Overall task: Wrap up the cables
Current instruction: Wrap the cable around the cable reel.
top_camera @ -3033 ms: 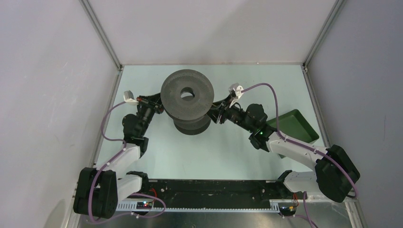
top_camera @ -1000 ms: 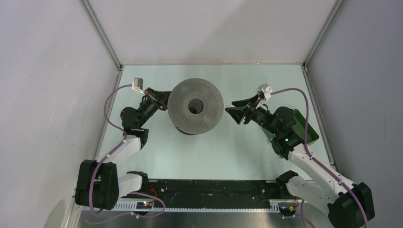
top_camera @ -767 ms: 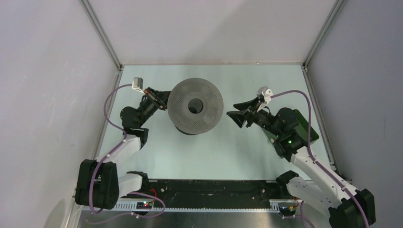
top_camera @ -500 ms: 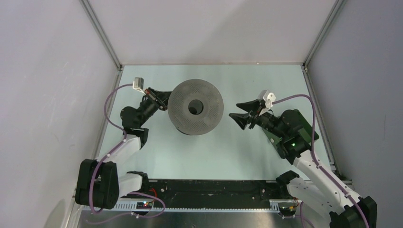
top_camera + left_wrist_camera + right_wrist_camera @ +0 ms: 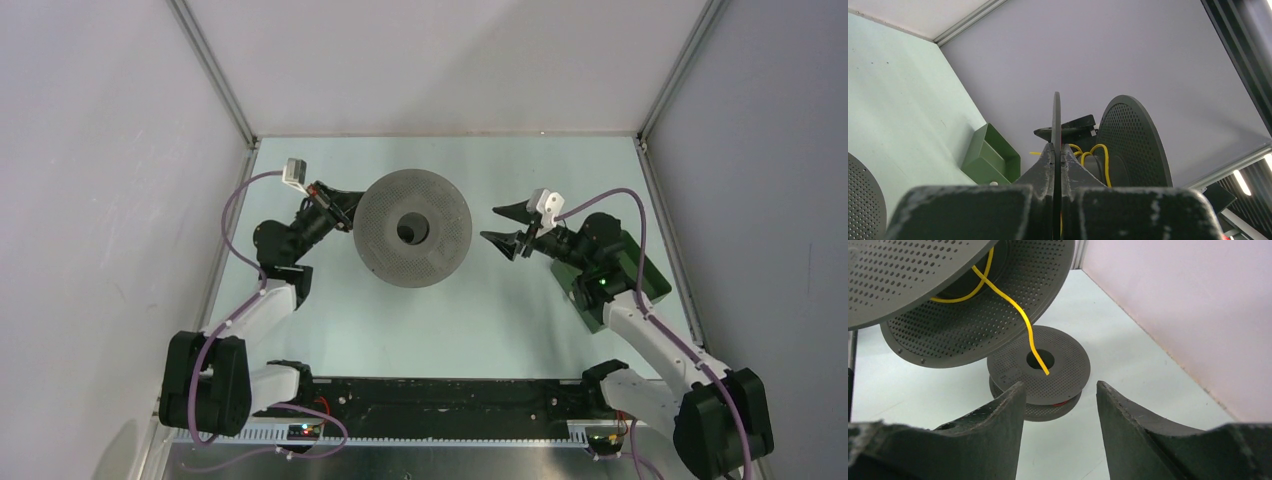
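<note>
Left gripper (image 5: 1055, 152) clamps the raised spool's (image 5: 1130, 140) flange; right gripper (image 5: 1059, 387) stands spread, empty. Yellow cable (image 5: 1013, 307) dangles slack from that spool: judged light, limp, likely slippery. Recommend pinching near its free end.

My claw (image 5: 1056, 152) is pressed together on the thin rim of a dark grey spool (image 5: 1055, 117). Its near disc shows edge-on, rising straight up from between my fingers (image 5: 1040, 172). Just right of that stands the far disc (image 5: 1130, 140), perforated and turned partly toward me. In the gap between the two, a yellow cable (image 5: 1096, 150) lies in loose loops just above my fingertips. Beyond the claw to the left, a green tray (image 5: 990, 155) sits on the pale table (image 5: 903, 100). At lower left, the edge of a second perforated disc (image 5: 863, 195) shows.
</note>
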